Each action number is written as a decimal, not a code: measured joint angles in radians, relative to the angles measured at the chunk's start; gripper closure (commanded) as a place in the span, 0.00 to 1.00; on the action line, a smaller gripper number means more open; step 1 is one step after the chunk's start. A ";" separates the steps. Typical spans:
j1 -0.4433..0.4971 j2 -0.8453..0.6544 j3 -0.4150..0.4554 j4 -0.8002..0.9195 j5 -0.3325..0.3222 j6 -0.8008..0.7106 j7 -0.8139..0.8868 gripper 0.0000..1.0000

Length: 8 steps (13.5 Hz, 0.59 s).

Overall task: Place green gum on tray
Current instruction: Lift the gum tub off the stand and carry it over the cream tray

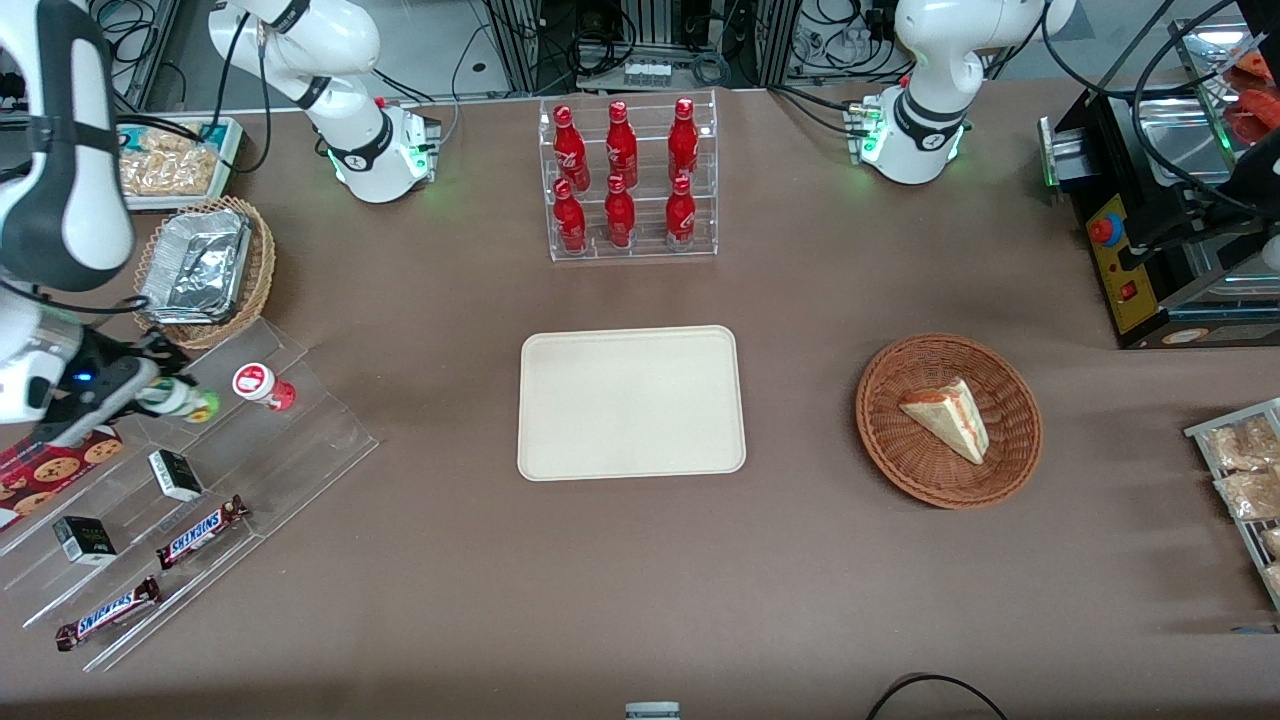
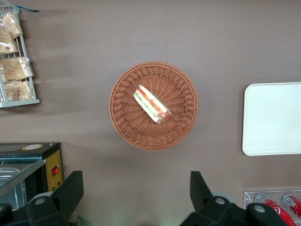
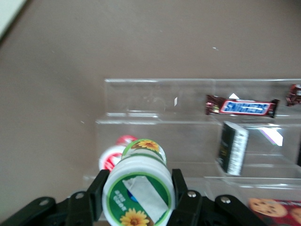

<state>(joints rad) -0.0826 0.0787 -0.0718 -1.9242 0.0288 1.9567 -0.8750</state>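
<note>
Gripper point(image 3: 137, 197) pinching the green gum point(image 3: 137, 188) above the clear stepped shelf point(image 1: 250, 450), red gum point(image 1: 262, 385) just beside it, tray point(image 1: 631, 403) well apart.

Robotics laboratory with a mock shop counter. Two arm bases point(image 1: 380, 150) are bolted to a brown table point(image 1: 640, 580); cable racks point(image 1: 640, 40) fill the frame's upper centre. A clear bottle display point(image 1: 628, 180) stands mid-table.

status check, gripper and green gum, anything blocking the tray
Gripper shut on green gum, over the acrylic shelf. Tray bare, not yet reached. Red gum beside it, nothing blocking.
</note>
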 measured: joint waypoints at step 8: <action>0.298 -0.001 0.004 0.000 -0.004 -0.054 0.479 1.00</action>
<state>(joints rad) 0.2155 0.0780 -0.0673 -1.9244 0.0251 1.9024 -0.3965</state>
